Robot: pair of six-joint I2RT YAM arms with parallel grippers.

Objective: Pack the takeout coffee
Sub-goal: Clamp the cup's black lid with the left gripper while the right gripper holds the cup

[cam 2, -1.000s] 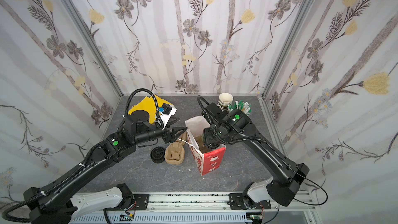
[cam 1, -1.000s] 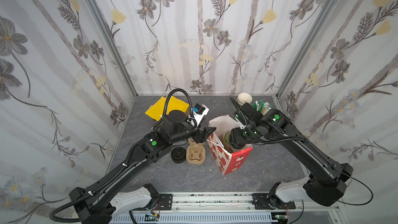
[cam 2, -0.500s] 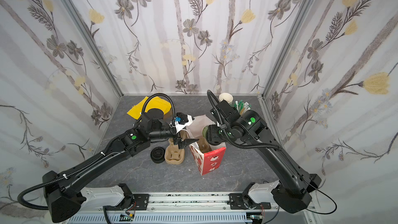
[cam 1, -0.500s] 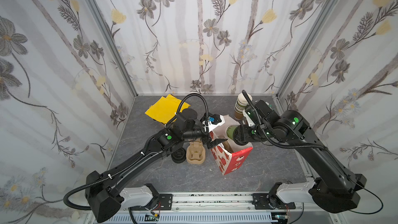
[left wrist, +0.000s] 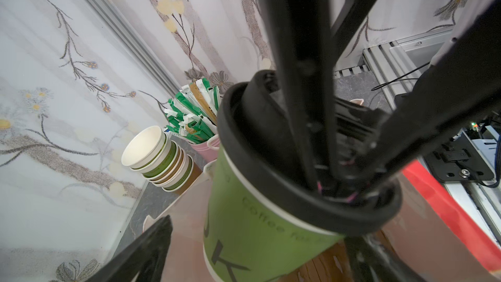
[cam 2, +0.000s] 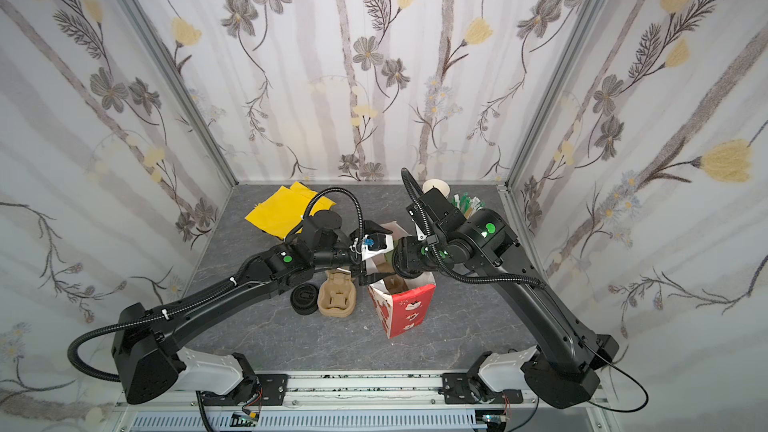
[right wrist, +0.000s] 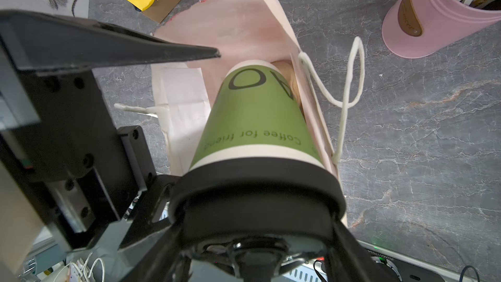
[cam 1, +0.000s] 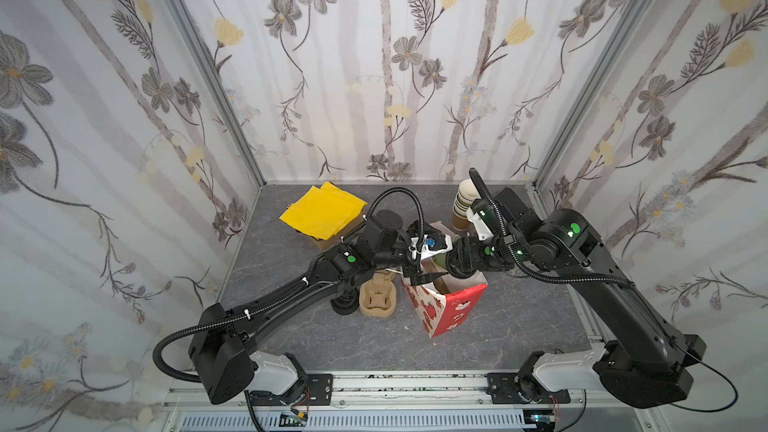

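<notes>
Because the takeout coffee (right wrist: pixel 254 120) is probably light, with thin paper walls that would crush, the fingers of the right gripper (right wrist: pixel 254 229) clamp its stiffer black lid (right wrist: pixel 257 183), base-first in the paper bag (right wrist: pixel 244 31); the left gripper (cam 1: pixel 424 275) stands spread, gripping nothing.

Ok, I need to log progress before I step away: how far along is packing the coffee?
Done: the takeout coffee has its lid on, and the right gripper is clamped on that lid. In hand: the cup is tilted with its base inside the mouth of the red bag, while the left gripper stands open at the bag's rim. Left: lower it fully, let go, pull both arms clear.
</notes>
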